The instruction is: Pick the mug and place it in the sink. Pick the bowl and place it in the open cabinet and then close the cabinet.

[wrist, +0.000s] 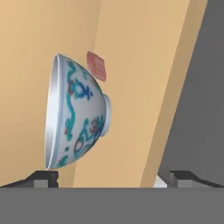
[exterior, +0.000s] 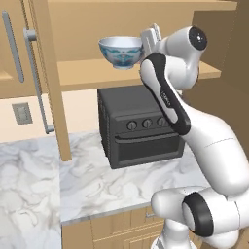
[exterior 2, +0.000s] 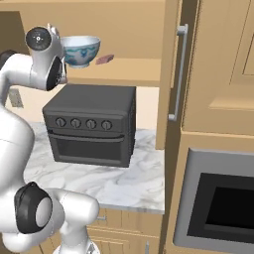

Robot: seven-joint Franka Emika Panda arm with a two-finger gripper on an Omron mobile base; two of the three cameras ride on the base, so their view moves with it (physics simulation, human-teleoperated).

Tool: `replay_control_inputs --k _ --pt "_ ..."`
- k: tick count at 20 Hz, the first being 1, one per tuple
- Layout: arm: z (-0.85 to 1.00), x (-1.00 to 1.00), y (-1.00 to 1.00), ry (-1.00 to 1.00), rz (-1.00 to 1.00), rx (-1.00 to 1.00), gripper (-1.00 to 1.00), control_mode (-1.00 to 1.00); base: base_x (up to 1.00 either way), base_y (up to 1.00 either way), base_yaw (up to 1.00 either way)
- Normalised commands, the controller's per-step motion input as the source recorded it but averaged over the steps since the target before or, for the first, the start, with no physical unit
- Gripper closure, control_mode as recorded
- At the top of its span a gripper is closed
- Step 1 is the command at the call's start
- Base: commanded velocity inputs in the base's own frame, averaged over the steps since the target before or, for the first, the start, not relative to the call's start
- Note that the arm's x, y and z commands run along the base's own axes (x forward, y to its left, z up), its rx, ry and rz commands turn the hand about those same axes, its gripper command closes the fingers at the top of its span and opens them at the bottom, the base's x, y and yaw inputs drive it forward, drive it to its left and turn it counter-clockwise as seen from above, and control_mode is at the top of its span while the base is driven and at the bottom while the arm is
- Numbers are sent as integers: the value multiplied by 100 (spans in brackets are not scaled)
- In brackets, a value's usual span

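Observation:
The bowl (exterior: 121,51) (exterior 2: 81,50), white with a blue-green and red pattern, stands upright at shelf level inside the open cabinet (exterior: 87,73) (exterior 2: 129,74), its foot at the wooden shelf. The hand view is rolled, so there the bowl (wrist: 76,116) appears on its side. My gripper (exterior: 149,40) (exterior 2: 61,41) (wrist: 113,177) is at the bowl's rim on the side toward the arm. It is open, its fingertips (wrist: 41,177) spread wide, one tip close to the rim. The mug and the sink are out of view.
A black four-knob toaster oven (exterior: 138,126) (exterior 2: 92,124) stands on the marble counter (exterior: 92,185) right under the shelf. The open cabinet door with its silver handle (exterior: 36,78) (exterior 2: 178,74) hangs beside the opening. A small pink block (exterior 2: 104,59) (wrist: 96,65) lies on the shelf behind the bowl.

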Motion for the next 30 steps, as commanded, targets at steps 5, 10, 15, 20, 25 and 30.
replay_control_inputs --k 5,10,15,20,25,30 --pt "0 -68 -8 -11 -7 0 -100 -100 0 0 0" --pt "0 -66 -22 -1 -7 2 -100 -100 0 0 0" --pt "0 -52 -31 5 -9 7 -100 -100 0 0 0" --pt "1 -63 -29 5 -6 6 -100 -100 0 0 0" --pt "0 -88 -32 0 -1 5 -100 -100 0 0 0" --pt "0 -97 -27 0 0 0 -100 -100 0 0 0"
